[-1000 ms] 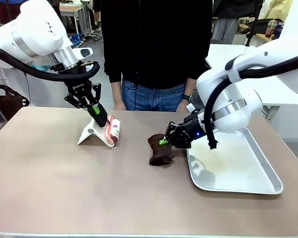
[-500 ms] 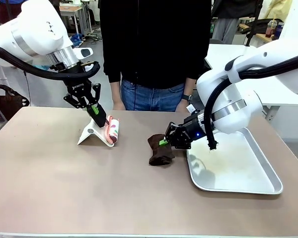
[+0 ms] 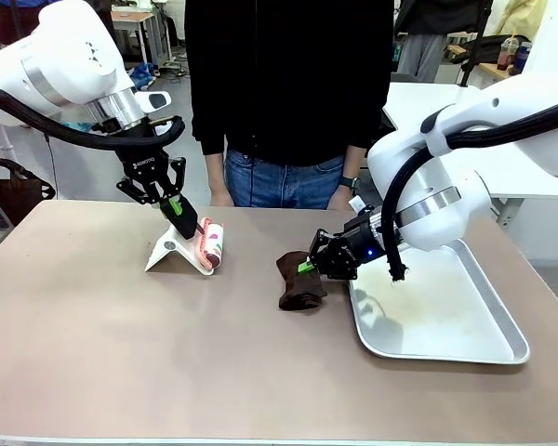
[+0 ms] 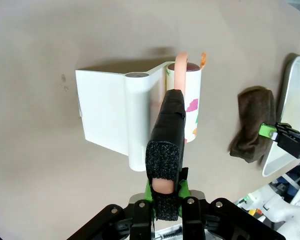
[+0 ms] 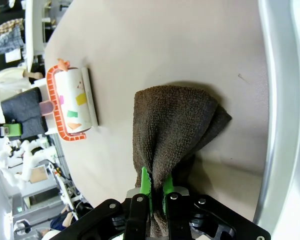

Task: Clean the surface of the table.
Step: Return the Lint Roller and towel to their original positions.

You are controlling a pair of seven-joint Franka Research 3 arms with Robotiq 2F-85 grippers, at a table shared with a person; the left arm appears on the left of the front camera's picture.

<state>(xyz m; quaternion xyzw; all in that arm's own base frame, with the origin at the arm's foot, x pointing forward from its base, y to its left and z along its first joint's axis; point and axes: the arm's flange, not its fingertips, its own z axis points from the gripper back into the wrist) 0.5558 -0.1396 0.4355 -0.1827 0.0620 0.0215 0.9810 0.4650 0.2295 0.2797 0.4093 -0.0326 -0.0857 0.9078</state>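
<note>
Brown cloth (image 3: 298,281), folded, lies on the beige desk (image 3: 167,353) just beside the metal tray (image 3: 484,348), pinched at one edge by the clenched right claw (image 3: 305,267). Left claw (image 3: 179,210), likewise clenched, grips the black handle of a lint roller (image 3: 210,244) whose patterned drum rests on its white stand (image 3: 172,253). A person stands at the far edge. Step in hand, by judgement: both cleaning tools are grasped, wiping already finished. Next move calls for opening both claws to leave the roller on its stand and the cloth on the desk, clear of the tray rim.
</note>
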